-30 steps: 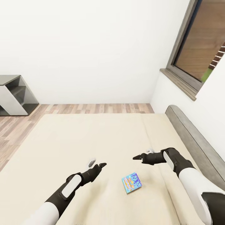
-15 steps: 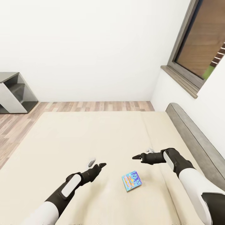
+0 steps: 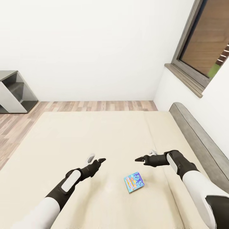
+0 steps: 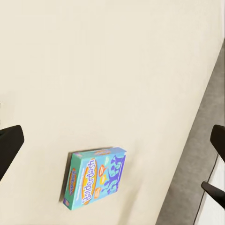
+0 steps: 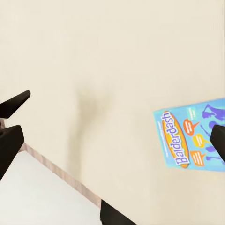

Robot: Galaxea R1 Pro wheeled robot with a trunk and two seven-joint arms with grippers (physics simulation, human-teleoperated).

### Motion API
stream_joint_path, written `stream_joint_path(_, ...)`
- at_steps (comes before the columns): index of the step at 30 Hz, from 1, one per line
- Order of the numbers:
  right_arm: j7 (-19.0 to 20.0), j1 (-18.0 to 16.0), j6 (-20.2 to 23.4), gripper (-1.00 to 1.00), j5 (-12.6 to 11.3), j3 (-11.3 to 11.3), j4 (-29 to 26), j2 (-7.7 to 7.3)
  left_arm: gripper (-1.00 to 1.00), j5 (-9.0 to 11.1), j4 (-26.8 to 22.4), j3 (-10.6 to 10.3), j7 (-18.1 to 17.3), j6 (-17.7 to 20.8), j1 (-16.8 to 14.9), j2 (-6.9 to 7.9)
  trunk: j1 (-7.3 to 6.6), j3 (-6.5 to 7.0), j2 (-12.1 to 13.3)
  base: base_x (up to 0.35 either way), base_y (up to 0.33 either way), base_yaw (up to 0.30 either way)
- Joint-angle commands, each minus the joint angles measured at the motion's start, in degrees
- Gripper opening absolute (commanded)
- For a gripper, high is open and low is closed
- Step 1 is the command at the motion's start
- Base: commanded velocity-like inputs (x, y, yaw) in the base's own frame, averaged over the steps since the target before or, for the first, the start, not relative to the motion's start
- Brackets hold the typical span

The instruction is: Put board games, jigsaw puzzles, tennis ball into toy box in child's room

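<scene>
One board game (image 3: pixel 134 182), a flat mostly blue box printed "Balderdash", lies on the beige mattress of the bed (image 3: pixel 95 133). In the head view it sits between my two arms, a little nearer than both grippers. My left gripper (image 3: pixel 96 158) hovers open over the mattress to the box's left. My right gripper (image 3: pixel 144 156) is open too, just beyond the box and slightly to its right. The left wrist view has the board game (image 4: pixel 96 176) below the wide-apart fingertips. In the right wrist view the board game (image 5: pixel 192 138) lies close to one fingertip (image 5: pixel 219 140).
The bed's dark grey headboard (image 3: pixel 197 140) runs along the right under a window (image 3: pixel 206 41). Beyond the mattress is a strip of wood-plank floor (image 3: pixel 95 106) and a white wall. A grey shelf unit (image 3: pixel 12 92) stands at the far left.
The whole picture has shifted slightly, so the camera moved. My left gripper has crept a little farther out over the mattress. The board game lies as before.
</scene>
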Motion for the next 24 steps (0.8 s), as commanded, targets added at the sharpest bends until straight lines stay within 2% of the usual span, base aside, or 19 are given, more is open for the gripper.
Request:
stream_joint_path(1, -0.20, -0.03, 0.47, 1.00, -0.58, 0.10, -0.02, -0.03, 1.00, 0.22, -0.01, 0.04, 0.06, 0.08, -0.25, 0.07, 0.00, -0.14, -0.04, 0.000, 0.000, 0.000)
stream_joint_path(8, -0.18, -0.14, 0.47, 1.00, -0.61, 0.06, -0.04, -0.11, 1.00, 0.02, 0.00, 0.51, 1.99, 0.16, -0.76, -0.07, 0.00, -0.79, -0.04, 0.000, 0.000, 0.000)
stream_joint_path(16, -0.26, -0.27, 0.42, 1.00, -0.57, 0.04, -0.08, -0.28, 1.00, 0.18, -0.06, 0.70, 7.60, 0.21, -1.84, -0.65, 0.00, -1.54, -0.04, 0.000, 0.000, 0.000)
stream_joint_path(24, -0.26, -0.35, 0.44, 1.00, -0.61, -0.14, -0.24, -0.85, 1.00, 0.43, -0.44, 0.81, 9.61, 0.22, -2.70, -0.87, 0.00, -2.28, -0.04, 0.000, 0.000, 0.000)
